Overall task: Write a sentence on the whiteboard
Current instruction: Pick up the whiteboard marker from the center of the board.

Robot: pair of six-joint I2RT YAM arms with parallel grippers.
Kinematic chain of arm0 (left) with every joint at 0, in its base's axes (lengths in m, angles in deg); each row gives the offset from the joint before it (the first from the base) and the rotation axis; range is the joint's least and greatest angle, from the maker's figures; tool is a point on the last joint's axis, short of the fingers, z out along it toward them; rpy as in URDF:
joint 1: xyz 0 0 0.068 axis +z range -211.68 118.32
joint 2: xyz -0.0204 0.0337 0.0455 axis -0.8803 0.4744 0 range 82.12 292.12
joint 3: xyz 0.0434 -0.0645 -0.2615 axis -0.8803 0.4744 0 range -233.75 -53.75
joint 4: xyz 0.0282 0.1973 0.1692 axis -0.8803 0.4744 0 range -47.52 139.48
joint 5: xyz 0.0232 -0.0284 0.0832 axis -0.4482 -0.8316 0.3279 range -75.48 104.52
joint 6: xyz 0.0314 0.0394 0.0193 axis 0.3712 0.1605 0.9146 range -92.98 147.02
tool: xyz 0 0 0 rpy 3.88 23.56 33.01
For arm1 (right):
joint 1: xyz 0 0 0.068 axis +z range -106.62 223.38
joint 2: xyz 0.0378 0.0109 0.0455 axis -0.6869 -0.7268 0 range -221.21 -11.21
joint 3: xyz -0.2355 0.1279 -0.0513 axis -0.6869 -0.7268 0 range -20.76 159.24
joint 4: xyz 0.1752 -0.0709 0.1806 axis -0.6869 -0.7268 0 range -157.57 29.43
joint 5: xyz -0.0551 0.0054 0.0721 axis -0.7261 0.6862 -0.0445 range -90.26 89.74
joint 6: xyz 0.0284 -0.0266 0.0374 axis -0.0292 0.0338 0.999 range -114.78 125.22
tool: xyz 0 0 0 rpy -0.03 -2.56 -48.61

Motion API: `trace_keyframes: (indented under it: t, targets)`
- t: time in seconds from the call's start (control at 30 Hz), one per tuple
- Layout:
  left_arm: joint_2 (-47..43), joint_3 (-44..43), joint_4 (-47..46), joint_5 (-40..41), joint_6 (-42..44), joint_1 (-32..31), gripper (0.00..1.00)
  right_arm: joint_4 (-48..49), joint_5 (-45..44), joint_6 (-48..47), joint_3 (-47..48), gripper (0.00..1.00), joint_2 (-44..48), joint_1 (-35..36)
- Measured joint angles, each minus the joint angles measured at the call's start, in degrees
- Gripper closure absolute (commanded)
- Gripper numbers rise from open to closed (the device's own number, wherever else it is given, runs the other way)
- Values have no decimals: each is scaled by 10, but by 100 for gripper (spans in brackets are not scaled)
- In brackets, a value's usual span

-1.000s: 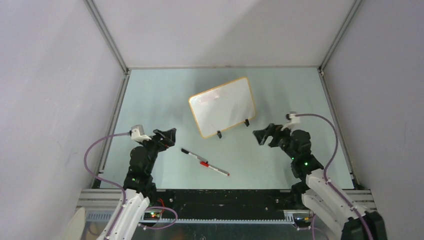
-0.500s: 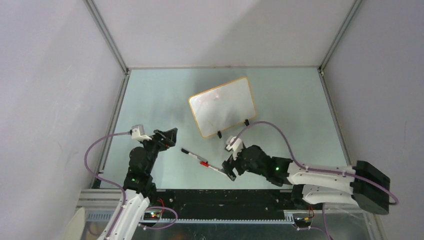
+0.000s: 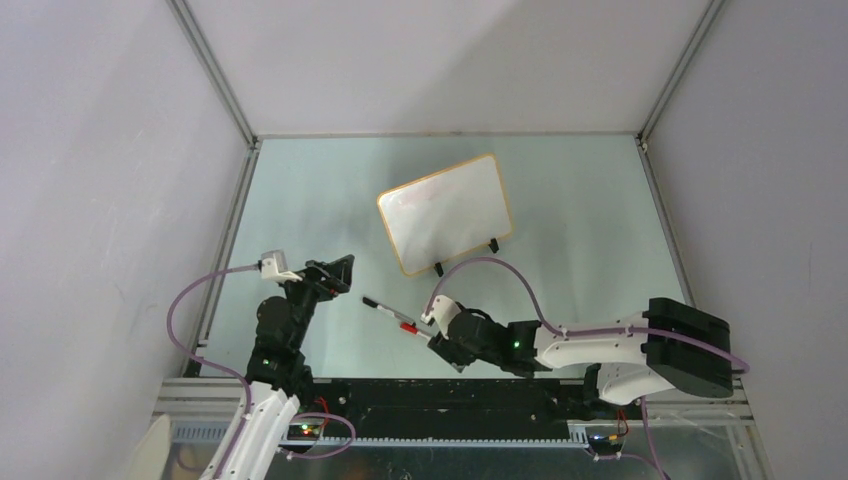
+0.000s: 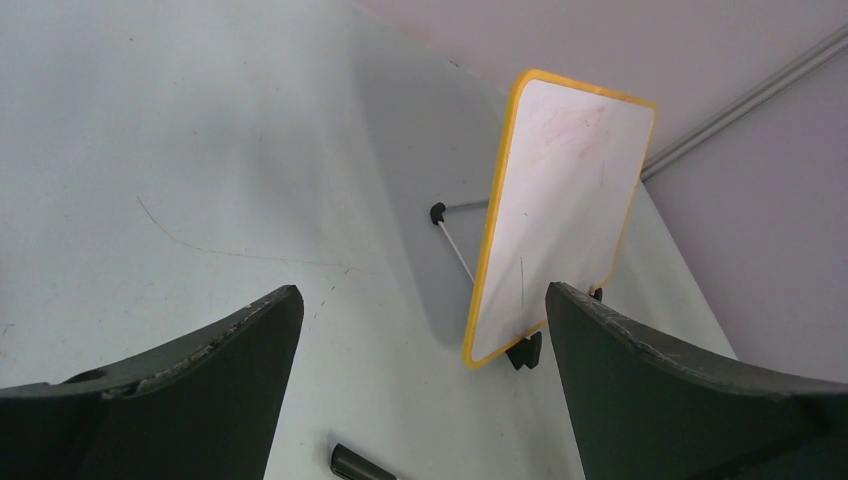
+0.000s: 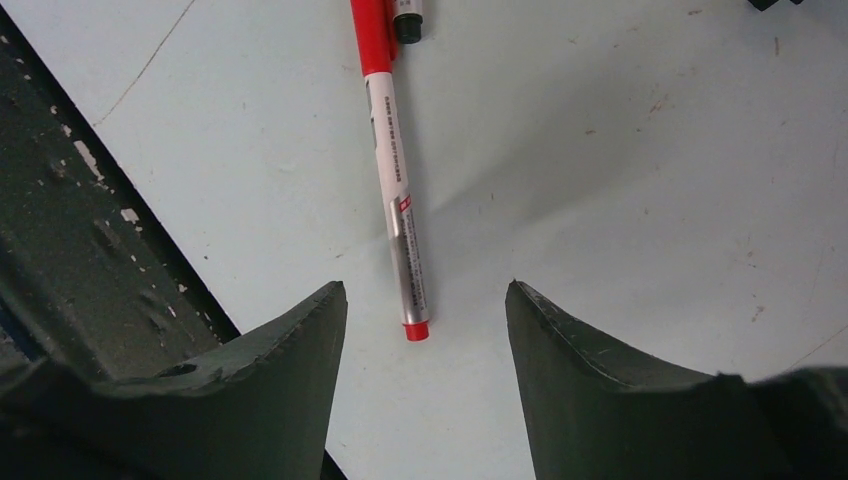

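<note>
Our right fingers hang low over the desk, partly spread, one on each side of the tail end of the red pen, with a gap showing on both sides. A black pen lies just beyond its red cap. Our left fingers stand wide, holding nothing. The whiteboard leans on its feet mid-desk, well apart from both pens, with faint reddish smears on its face.

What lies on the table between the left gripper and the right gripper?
Two markers end to end: the black marker and the red marker, shown in the top view.
</note>
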Motion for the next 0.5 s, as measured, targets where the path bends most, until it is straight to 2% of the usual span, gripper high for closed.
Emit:
trace_keyframes:
  t: [0.27,0.5]
  targets:
    - [1,0,0,-1,0,0,2,-9,-14,1,40,34,-28,3]
    - [1,0,7,6,-2,0,4,-17,-17,-6,150,37,-98,-14]
